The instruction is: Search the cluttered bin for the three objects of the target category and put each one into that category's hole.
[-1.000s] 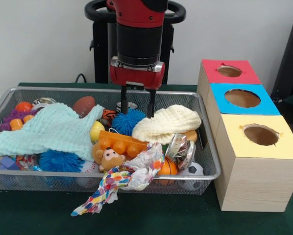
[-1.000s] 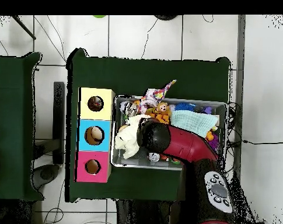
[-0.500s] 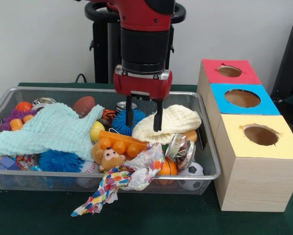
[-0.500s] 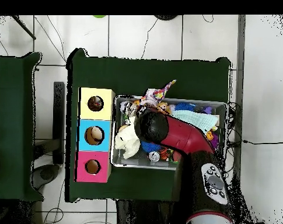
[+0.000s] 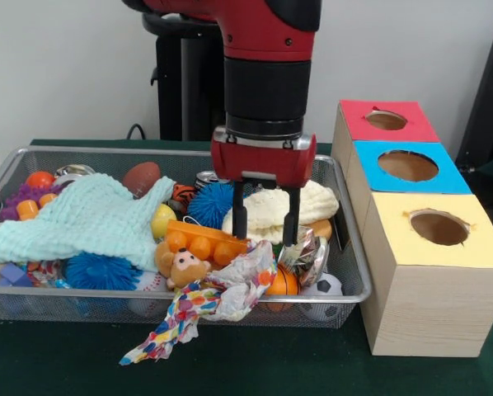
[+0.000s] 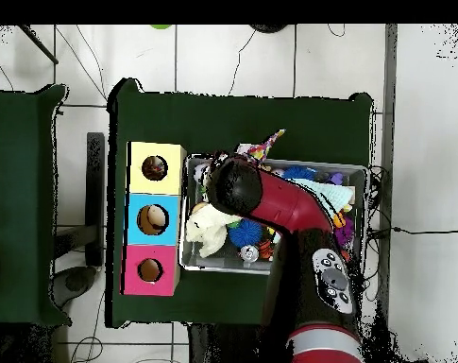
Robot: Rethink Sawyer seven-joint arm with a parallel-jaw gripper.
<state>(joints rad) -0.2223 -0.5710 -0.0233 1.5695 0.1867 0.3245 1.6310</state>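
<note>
My fingers [image 5: 265,221] hang spread open and empty inside the wire bin [image 5: 345,247], just over the cream cloth [image 5: 267,208] and the crinkled foil wrapper [image 5: 306,250], toward the bin's end nearest the wooden box [image 5: 432,305]. An orange basketball [image 5: 283,282] and a soccer ball [image 5: 326,286] lie at that end's front corner.

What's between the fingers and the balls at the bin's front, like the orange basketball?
The gripper is open, hanging in front of the cream cloth. Below it, crumpled patterned paper and a crushed foil wrapper crowd the small orange basketball. The soccer ball lies beside it.
</note>
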